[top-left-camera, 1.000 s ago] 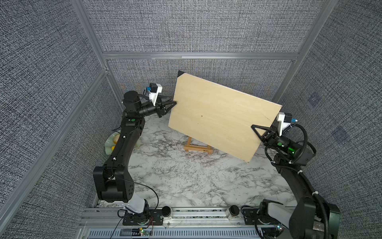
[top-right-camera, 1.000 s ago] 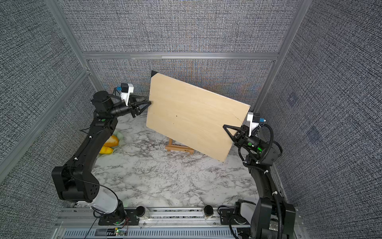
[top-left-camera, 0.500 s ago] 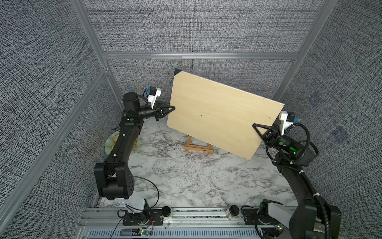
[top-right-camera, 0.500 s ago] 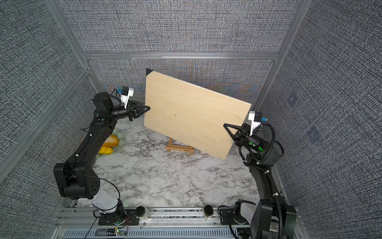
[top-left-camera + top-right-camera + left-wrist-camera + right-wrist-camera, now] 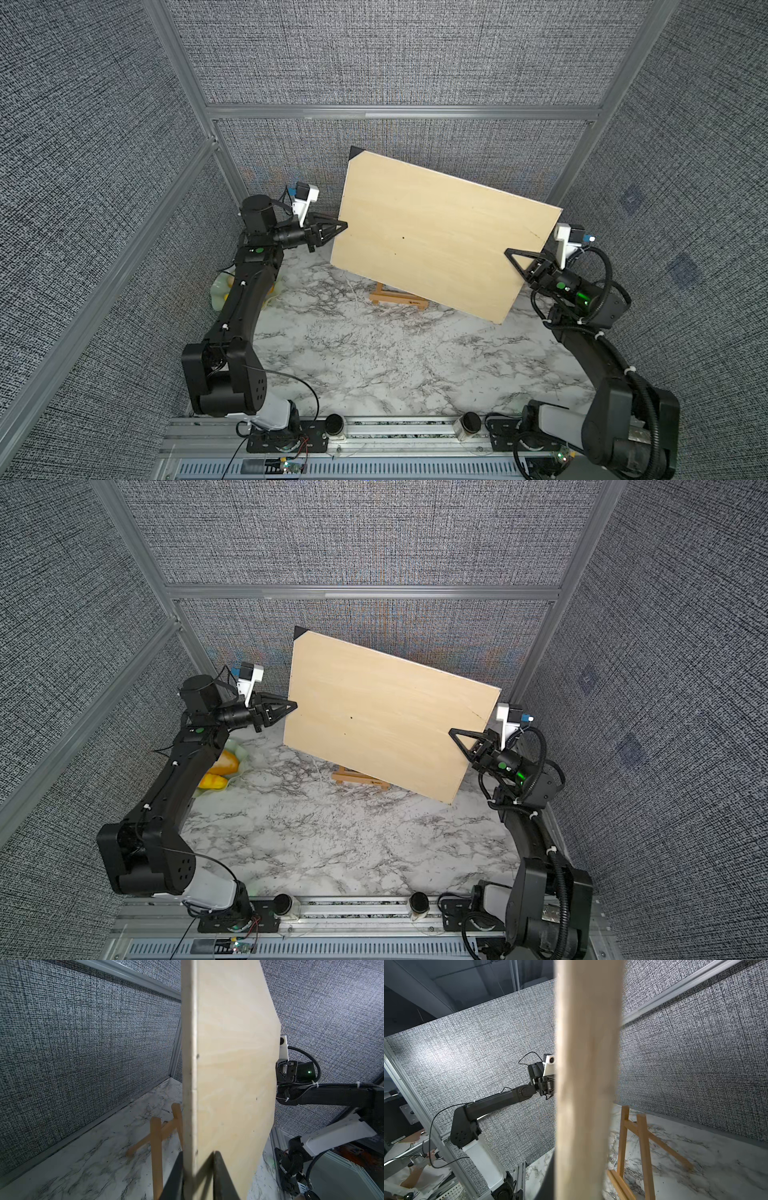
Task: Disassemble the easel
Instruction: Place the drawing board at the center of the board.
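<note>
The right jaws are clamped on the right edge of the pale board [image 5: 436, 237], which hangs tilted in the air. The left jaws straddle its left edge; whether they pinch it cannot be told. The easel [image 5: 398, 297] stands on the marble surface [image 5: 374, 365], partly hidden behind the board

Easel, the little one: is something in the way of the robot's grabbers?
Yes. The big pale board hangs lifted in front of the easel, covering most of it in both top views. The right gripper is shut on one side edge; the left gripper has its jaws astride the other.
</note>
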Controlling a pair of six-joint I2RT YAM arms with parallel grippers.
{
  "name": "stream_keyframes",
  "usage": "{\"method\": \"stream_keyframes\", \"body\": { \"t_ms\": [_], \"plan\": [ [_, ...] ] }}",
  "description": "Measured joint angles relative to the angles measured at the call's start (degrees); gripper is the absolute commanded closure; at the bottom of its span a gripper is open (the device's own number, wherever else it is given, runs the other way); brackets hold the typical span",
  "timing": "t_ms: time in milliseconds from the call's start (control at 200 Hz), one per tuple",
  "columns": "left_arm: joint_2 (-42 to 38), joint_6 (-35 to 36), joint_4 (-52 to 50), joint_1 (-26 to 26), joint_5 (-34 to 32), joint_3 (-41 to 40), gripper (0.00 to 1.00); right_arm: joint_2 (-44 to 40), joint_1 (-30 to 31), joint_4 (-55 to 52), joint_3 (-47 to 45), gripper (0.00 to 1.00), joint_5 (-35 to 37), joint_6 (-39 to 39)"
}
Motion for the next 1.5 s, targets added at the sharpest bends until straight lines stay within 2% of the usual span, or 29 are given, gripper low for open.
{"method": "stream_keyframes", "body": {
  "t_ms": [195, 445, 625, 785, 885, 916, 976, 1061, 1151, 1241, 1351, 1501],
  "plan": [
    [-5.6, -4.0, 3.3, -1.0, -6.3, -4.9, 1.00, -0.7, 0.0, -5.4, 2.1, 1.00, -0.9, -0.9],
    [-10.4, -4.1, 0.8, -4.8, -19.1, -5.0, 1.00, -6.4, 0.0, -22.3, 4.7, 1.00, -0.1, -6.7],
    [-7.1, -1.8, 0.0, -8.8, -28.0, -0.4, 1.00, -13.9, -0.1, -46.5, 9.9, 1.00, 3.2, -19.5],
    [-0.1, 1.1, -1.3, -13.6, -38.7, 6.4, 1.00, -17.7, -0.1, -58.4, 11.8, 1.00, 7.3, -28.9],
    [3.8, 1.8, -2.7, -14.5, -37.8, 10.3, 1.00, -19.6, -0.7, -65.4, 12.3, 1.00, 9.5, -32.4],
    [4.8, 1.7, -2.5, -14.9, -30.5, 11.4, 1.00, -20.3, -1.0, -67.1, 12.2, 1.00, 10.6, -34.0],
    [6.1, 2.8, -2.4, -17.3, -21.0, 14.5, 1.00, -21.2, -2.5, -71.3, 11.1, 1.00, 12.3, -37.0],
    [8.5, 4.7, -1.7, -17.4, -14.1, 19.2, 1.00, -22.4, -6.1, -76.5, 7.3, 1.00, 16.3, -35.0],
    [11.6, 4.7, -1.5, -17.1, -10.3, 22.1, 1.00, -23.3, -10.5, -71.8, 1.5, 1.00, 15.6, -30.8],
    [13.9, 3.9, -1.5, -17.6, -7.1, 23.7, 1.00, -17.2, -14.8, -53.7, -4.7, 1.00, 14.8, -16.6],
    [14.3, 2.9, -1.1, -17.2, -5.4, 24.9, 1.00, -10.7, -16.6, -36.3, -6.4, 1.00, 15.6, -3.3],
    [13.7, 4.2, -1.8, -17.5, -4.0, 25.4, 1.00, -10.4, -16.5, -21.6, -5.0, 1.00, 13.1, 3.7]
  ]
}}
